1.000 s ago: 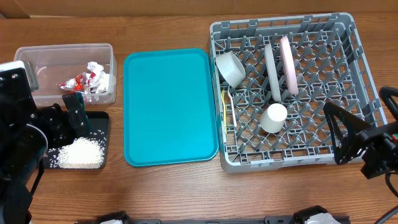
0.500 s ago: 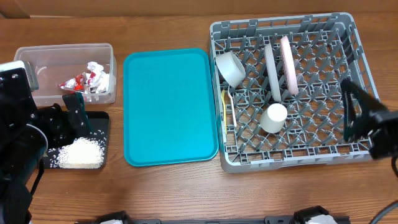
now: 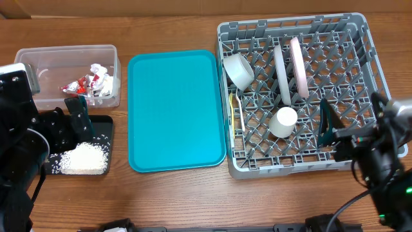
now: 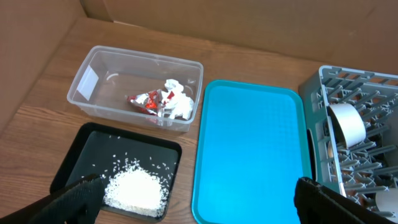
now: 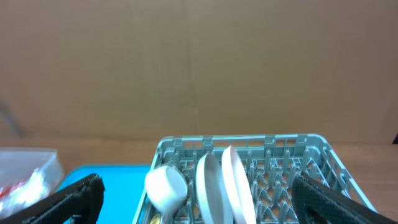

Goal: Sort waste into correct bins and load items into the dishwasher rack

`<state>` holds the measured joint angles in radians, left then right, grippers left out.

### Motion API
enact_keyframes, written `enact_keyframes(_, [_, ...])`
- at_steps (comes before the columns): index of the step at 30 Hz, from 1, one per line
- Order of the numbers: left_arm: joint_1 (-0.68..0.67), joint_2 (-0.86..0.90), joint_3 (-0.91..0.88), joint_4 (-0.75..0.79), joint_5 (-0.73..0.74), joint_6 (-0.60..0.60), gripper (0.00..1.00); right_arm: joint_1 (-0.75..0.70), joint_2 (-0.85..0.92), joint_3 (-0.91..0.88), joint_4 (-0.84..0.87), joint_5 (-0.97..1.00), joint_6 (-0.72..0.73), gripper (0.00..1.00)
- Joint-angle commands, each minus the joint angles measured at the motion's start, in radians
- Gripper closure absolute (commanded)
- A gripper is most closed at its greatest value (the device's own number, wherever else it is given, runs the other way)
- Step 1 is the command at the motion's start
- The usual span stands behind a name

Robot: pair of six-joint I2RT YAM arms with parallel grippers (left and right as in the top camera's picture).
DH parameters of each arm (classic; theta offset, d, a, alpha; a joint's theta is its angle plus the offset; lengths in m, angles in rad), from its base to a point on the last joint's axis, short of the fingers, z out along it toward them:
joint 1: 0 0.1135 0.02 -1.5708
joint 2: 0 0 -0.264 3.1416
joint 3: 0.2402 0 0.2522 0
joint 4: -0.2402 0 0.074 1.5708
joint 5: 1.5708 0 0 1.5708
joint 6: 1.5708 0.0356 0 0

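Left fingers spread wide, nothing held, lower left of the overhead frame above the black tray with the rice piled in it. Right fingers spread too, empty, mid-right over the right side of the dishwasher rack. Clear tub, upper left: tissue, red packet. In the rack: bowl, white plate and pink plate on edge, cup, yellow utensil by the left wall. Teal tray sits between on the counter.

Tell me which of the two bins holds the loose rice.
The shallow black tray: a white rice pile lies in it, while the clear tub behind holds tissue and a red packet.
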<state>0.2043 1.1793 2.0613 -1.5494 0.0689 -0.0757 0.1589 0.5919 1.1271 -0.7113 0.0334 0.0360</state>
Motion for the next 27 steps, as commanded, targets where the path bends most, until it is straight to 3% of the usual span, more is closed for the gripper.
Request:
enact_keyframes(1, [-0.002, -0.002, 0.000, 0.001, 0.009, 0.009, 0.00, -0.057, -0.140, -0.223, 0.101, 0.026, 0.116, 0.00])
enact_keyframes(7, [-0.002, -0.002, 0.000, 0.001, 0.010, 0.009, 0.00, -0.105, -0.340, -0.538, 0.191, 0.025, 0.225, 0.00])
enact_keyframes(15, [-0.002, -0.002, 0.000, 0.001, 0.009, 0.009, 0.00, -0.104, -0.586, -0.844, 0.256, -0.030, 0.227, 0.00])
enact_keyframes(27, [-0.002, -0.002, 0.000, 0.001, 0.010, 0.009, 0.00, -0.105, -0.589, -1.089, 0.569, -0.140, 0.227, 0.00])
